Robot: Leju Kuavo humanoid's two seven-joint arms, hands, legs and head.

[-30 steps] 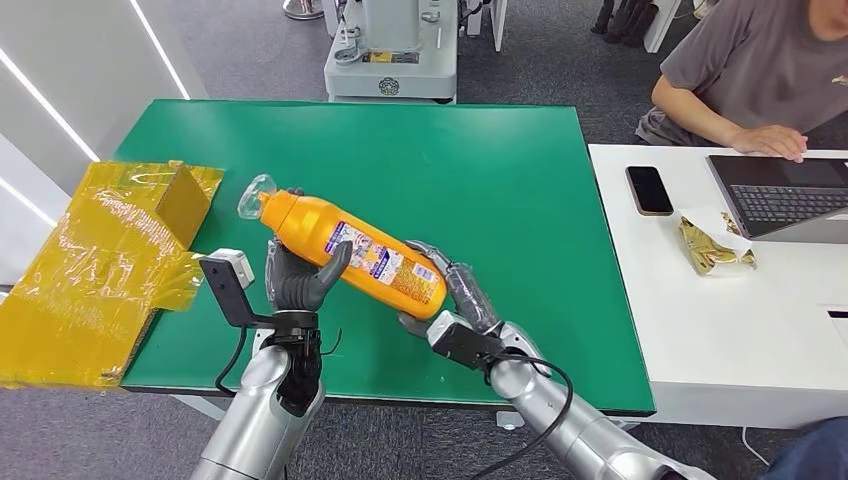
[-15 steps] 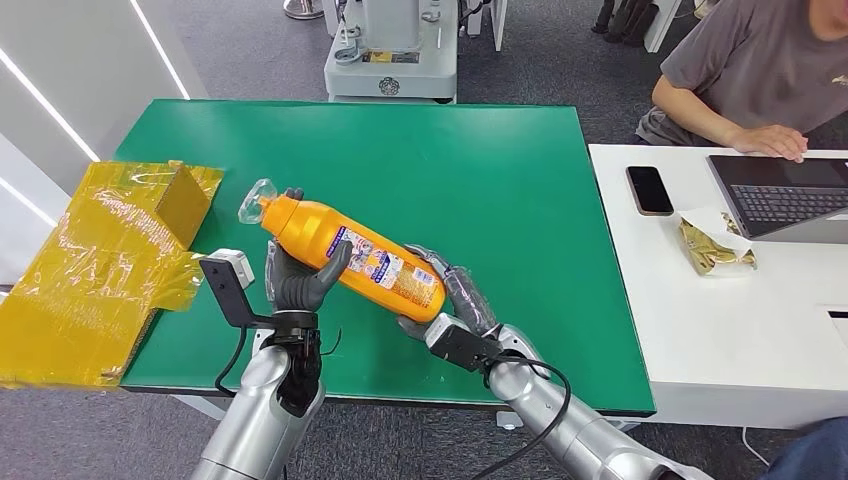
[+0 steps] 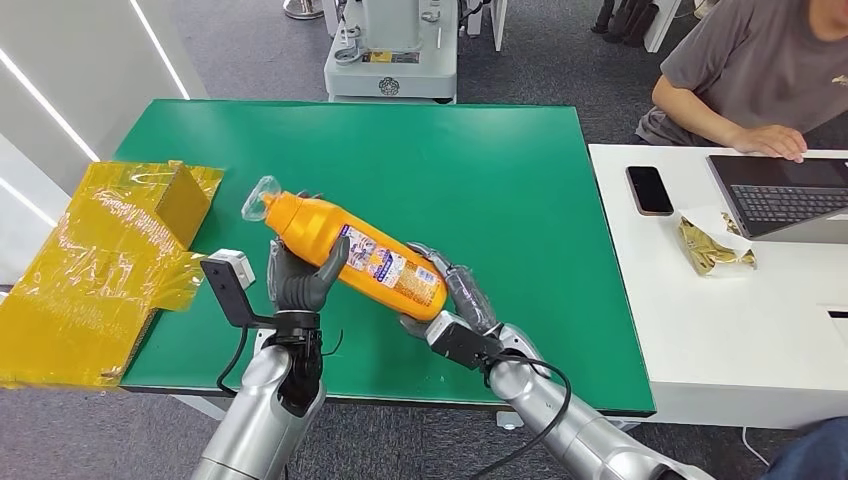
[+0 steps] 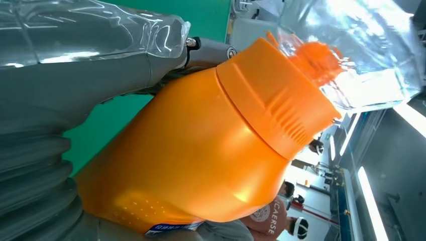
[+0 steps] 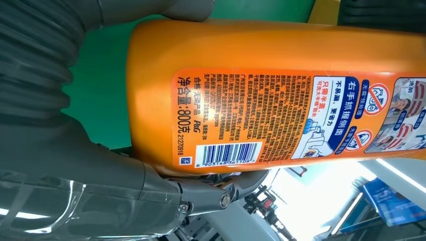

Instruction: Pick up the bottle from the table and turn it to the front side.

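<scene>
green felt-like cover spreads over our table (image 3: 480, 170), the biggest thing before us. beside it on our right stands a white desk (image 3: 720, 330), where a person (image 3: 760, 70) in a grey shirt sits with a hand on a laptop (image 3: 785, 195); a black phone (image 3: 649, 189) and a gold snack packet (image 3: 712, 246) lie on that desk near the laptop. on our left a yellow wrapped box (image 3: 100, 260) rests partly on the green table's edge and hangs past it. beyond the far edge a grey machine base (image 3: 392, 55) stands on the floor.

next comes the orange bottle (image 3: 350, 255), lifted off the table and lying slanted between our two hands, its clear-capped neck toward the far left, its base toward the near right. its printed label with a barcode faces up and toward us; the right wrist view shows that label (image 5: 281, 115) with small text and a barcode near the base. the left wrist view shows the ribbed orange collar (image 4: 276, 95) under the clear cap.

our left hand (image 3: 300, 278) grips the bottle from below near the shoulder, thumb up along its side. our right hand (image 3: 450, 295) clasps the base end, fingers wrapped around the far side and thumb beneath.
</scene>
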